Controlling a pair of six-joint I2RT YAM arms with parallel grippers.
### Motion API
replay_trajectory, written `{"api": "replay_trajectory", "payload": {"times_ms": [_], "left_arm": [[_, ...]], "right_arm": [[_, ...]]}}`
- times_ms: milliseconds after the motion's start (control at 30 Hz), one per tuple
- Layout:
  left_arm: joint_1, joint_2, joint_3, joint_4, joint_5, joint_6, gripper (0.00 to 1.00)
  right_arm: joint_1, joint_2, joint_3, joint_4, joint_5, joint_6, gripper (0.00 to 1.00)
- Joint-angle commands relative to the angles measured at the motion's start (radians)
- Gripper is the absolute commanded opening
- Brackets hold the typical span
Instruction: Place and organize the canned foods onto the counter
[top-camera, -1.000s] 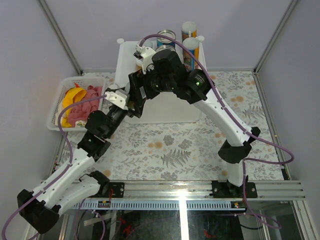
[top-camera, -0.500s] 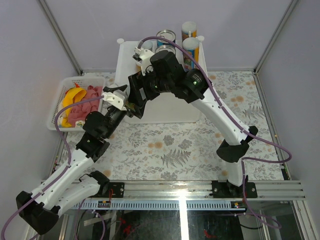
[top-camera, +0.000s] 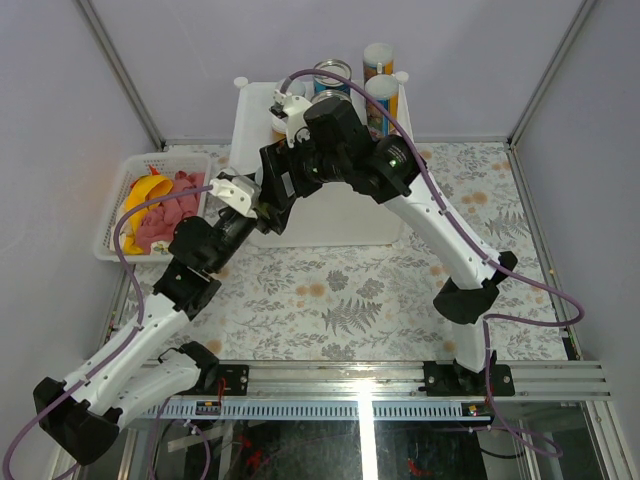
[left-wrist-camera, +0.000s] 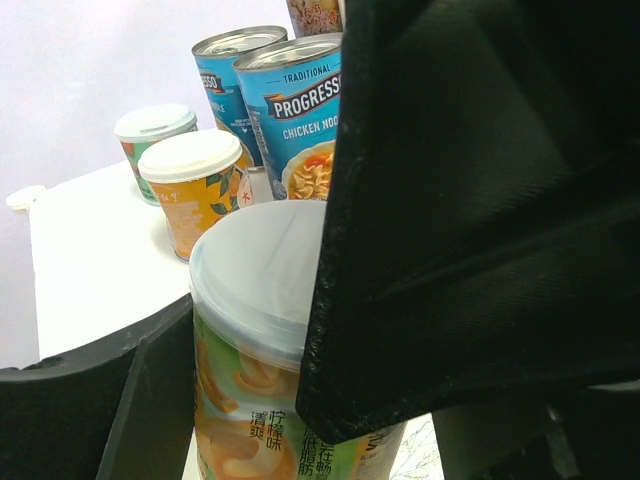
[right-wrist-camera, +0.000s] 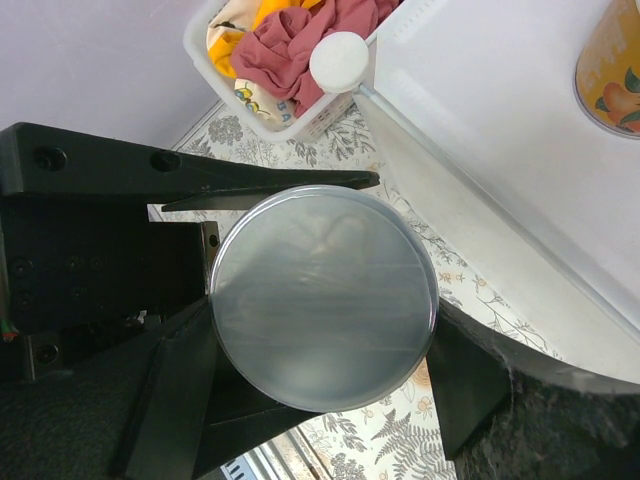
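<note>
A tall canister (left-wrist-camera: 260, 330) with a pale lid and a green and orange label is held low over the counter's (top-camera: 330, 215) front left corner. My right gripper (right-wrist-camera: 322, 385) is shut on it; its round lid (right-wrist-camera: 322, 295) fills the space between the fingers. My left gripper (left-wrist-camera: 290, 400) is shut on the same canister lower down, one finger (left-wrist-camera: 150, 400) pressed to its side. On the counter (left-wrist-camera: 90, 250) stand two blue-labelled cans (left-wrist-camera: 305, 130), two small jars (left-wrist-camera: 195, 190) and two tall canisters (top-camera: 382, 100). In the top view the arms hide the held canister.
A white mesh basket (top-camera: 155, 205) with a yellow cloth and a pink cloth sits left of the counter, also in the right wrist view (right-wrist-camera: 290, 50). A round knob (right-wrist-camera: 340, 60) marks the counter's corner. The floral mat (top-camera: 350, 300) lies in front of the counter.
Both wrists have hardly moved. The left gripper's white wrist part has risen a little in the top view. The canister stays between both grippers.
</note>
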Motion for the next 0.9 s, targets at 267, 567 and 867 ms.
{"api": "replay_trajectory", "payload": {"times_ms": [267, 567, 867], "left_arm": [[0.006, -0.008, 0.050, 0.081, -0.066, -0.089, 0.00], [0.005, -0.009, 0.045, 0.104, -0.132, -0.116, 0.00], [0.005, -0.018, 0.034, 0.096, -0.154, -0.115, 0.00]], "right_arm": [[0.002, -0.130, -0.054, 0.122, 0.026, -0.015, 0.31], [0.002, -0.167, -0.100, 0.158, 0.053, -0.015, 0.56], [0.002, -0.209, -0.151, 0.216, 0.072, -0.005, 0.69]]}}
